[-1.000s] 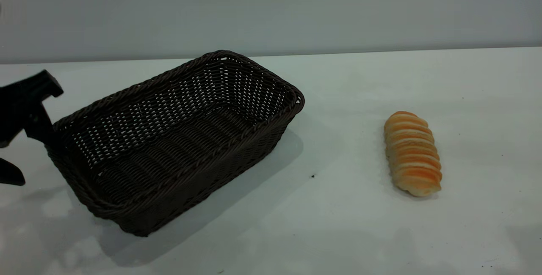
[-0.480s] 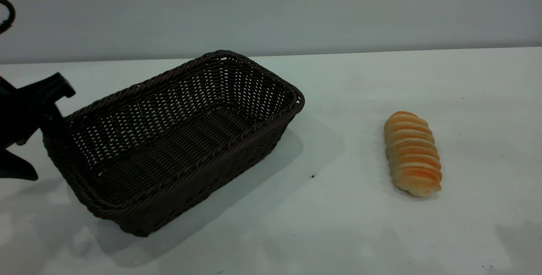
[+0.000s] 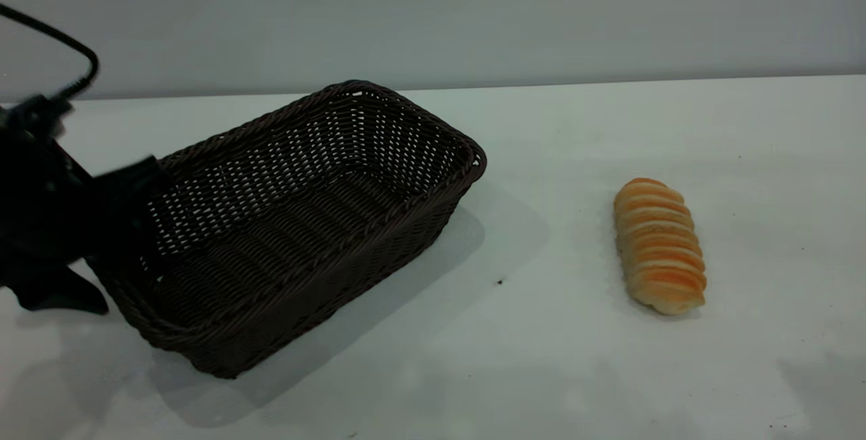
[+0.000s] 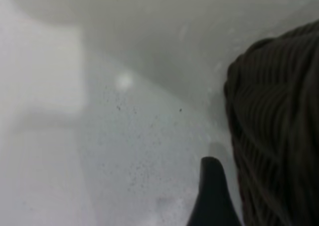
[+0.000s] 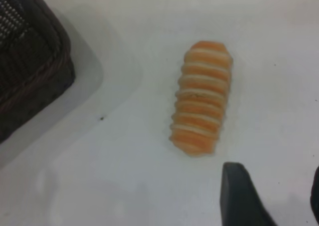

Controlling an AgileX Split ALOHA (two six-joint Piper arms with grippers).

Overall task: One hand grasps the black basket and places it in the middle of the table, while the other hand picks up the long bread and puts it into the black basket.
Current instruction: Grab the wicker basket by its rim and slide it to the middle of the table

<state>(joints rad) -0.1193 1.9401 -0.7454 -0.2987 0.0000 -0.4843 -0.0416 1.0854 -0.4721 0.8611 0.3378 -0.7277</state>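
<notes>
The black basket (image 3: pixel 304 216) stands on the white table (image 3: pixel 541 359) at the left, lying on a slant. My left gripper (image 3: pixel 122 237) is open at the basket's left end and straddles the rim: one finger is inside and one outside near the table. In the left wrist view only one finger (image 4: pixel 212 196) shows, beside the basket wall (image 4: pixel 279 136). The long bread (image 3: pixel 659 247) lies on the table at the right, well apart from the basket. My right gripper (image 5: pixel 276 186) is part open and empty, hovering high above the table. It is out of the exterior view.
The basket corner (image 5: pixel 30 71) shows in the right wrist view. A small dark speck (image 3: pixel 500 281) lies on the table between basket and bread. A black cable (image 3: pixel 81 54) loops above the left arm. A grey wall runs behind the table.
My left gripper has moved right onto the basket's left end, and one finger now reaches inside the rim. The basket and the bread have stayed where they were.
</notes>
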